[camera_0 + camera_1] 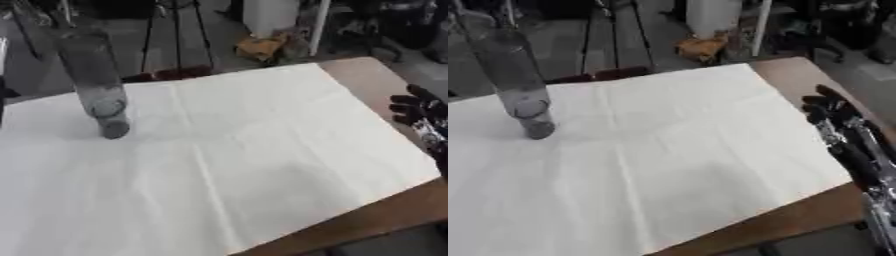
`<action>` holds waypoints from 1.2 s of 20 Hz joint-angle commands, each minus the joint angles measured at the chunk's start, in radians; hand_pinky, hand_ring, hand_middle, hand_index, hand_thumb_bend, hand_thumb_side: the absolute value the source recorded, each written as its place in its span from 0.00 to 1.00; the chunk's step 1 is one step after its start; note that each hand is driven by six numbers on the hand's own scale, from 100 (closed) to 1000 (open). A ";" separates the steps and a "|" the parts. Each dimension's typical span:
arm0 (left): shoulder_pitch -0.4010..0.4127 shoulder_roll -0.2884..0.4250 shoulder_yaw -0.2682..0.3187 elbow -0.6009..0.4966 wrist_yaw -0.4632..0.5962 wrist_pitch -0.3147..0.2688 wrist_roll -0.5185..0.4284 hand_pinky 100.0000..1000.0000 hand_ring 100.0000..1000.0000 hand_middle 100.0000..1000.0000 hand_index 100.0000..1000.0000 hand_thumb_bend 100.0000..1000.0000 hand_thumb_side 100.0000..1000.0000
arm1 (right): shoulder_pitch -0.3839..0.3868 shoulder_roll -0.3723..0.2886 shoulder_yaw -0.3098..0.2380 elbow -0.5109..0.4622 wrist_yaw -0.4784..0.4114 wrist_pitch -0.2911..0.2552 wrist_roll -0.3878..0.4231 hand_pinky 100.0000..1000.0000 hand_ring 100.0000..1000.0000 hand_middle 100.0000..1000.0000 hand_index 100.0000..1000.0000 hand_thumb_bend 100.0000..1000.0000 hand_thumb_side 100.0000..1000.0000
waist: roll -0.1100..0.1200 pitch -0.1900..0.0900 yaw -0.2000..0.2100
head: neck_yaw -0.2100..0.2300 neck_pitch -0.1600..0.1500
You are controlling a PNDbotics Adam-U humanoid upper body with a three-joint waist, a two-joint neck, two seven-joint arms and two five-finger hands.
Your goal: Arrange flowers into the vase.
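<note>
White cloth (pixel 245 165) covers most of the worktop (pixel 798 75), and the brown wood of the worktop shows along the right edge and the near right corner. One tall vase (pixel 94 82) stands on the cloth near the far left corner. It is see-through and grey, and it looks tipped in the pictures, with its top going up toward the far left and its round bottom sitting on the cloth. No flowers can be seen in the vase, and none lie on the cloth. The right hand (pixel 833 112) is black and sits at the right edge of the worktop, over the bare wood just beside the cloth. Its fingers are straight and a little spread, pointing to the left, and they hold nothing. The arm behind it is black with silver parts and runs down to the near right corner. The right hand is well apart from the vase, with the wide white cloth between them. Only a sliver of the left hand shows, at the left edge of the left eye view. Past the far edge of the worktop there is a grey floor with black stand legs (pixel 175 40) and a yellow-brown thing (pixel 261 49) lying on it.
</note>
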 commanded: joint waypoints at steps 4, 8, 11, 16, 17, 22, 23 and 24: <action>-0.020 0.027 -0.001 -0.004 0.037 -0.014 0.001 0.00 0.00 0.00 0.00 1.00 0.05 | -0.009 -0.018 -0.008 -0.010 -0.001 -0.001 0.003 0.87 0.87 0.83 1.00 0.07 0.67 | 0.007 -0.025 -0.001 | 0.085 -0.024; -0.020 0.026 -0.002 -0.003 0.041 -0.015 0.001 0.00 0.00 0.00 0.00 1.00 0.05 | -0.010 -0.017 -0.008 -0.010 -0.001 0.000 0.004 0.87 0.87 0.83 1.00 0.07 0.67 | 0.008 -0.024 0.000 | 0.121 -0.031; -0.019 0.025 -0.001 0.001 0.043 -0.015 0.002 0.00 0.00 0.00 0.00 1.00 0.06 | -0.010 -0.017 -0.009 -0.010 0.000 0.001 0.004 0.87 0.87 0.83 1.00 0.07 0.67 | 0.010 -0.023 0.001 | 0.148 -0.043; -0.020 0.018 0.001 0.021 0.049 -0.019 0.008 0.00 0.00 0.00 0.00 1.00 0.07 | -0.011 -0.016 -0.008 -0.010 0.000 0.001 0.005 0.87 0.87 0.83 1.00 0.07 0.67 | 0.012 -0.022 0.002 | 0.161 -0.049; -0.020 0.016 0.002 0.027 0.054 -0.023 0.008 0.00 0.00 0.00 0.00 1.00 0.07 | -0.011 -0.016 -0.008 -0.010 0.000 0.001 0.006 0.87 0.87 0.83 1.00 0.07 0.67 | 0.012 -0.022 0.001 | 0.165 -0.053; -0.023 0.007 0.008 0.061 0.084 -0.048 0.005 0.00 0.00 0.00 0.00 1.00 0.07 | -0.015 -0.014 -0.005 -0.010 0.000 0.001 0.009 0.87 0.87 0.83 1.00 0.07 0.67 | 0.013 -0.017 -0.010 | 0.192 -0.079; -0.024 0.005 0.010 0.068 0.090 -0.055 0.003 0.00 0.00 0.00 0.00 1.00 0.07 | -0.016 -0.014 -0.005 -0.010 0.000 0.001 0.009 0.87 0.87 0.83 1.00 0.07 0.67 | 0.013 -0.016 -0.013 | 0.200 -0.085; -0.025 0.004 0.011 0.073 0.096 -0.061 0.001 0.00 0.00 0.00 0.00 1.00 0.07 | -0.017 -0.014 -0.005 -0.010 0.000 0.001 0.010 0.87 0.87 0.83 1.00 0.07 0.67 | 0.014 -0.014 -0.015 | 0.205 -0.091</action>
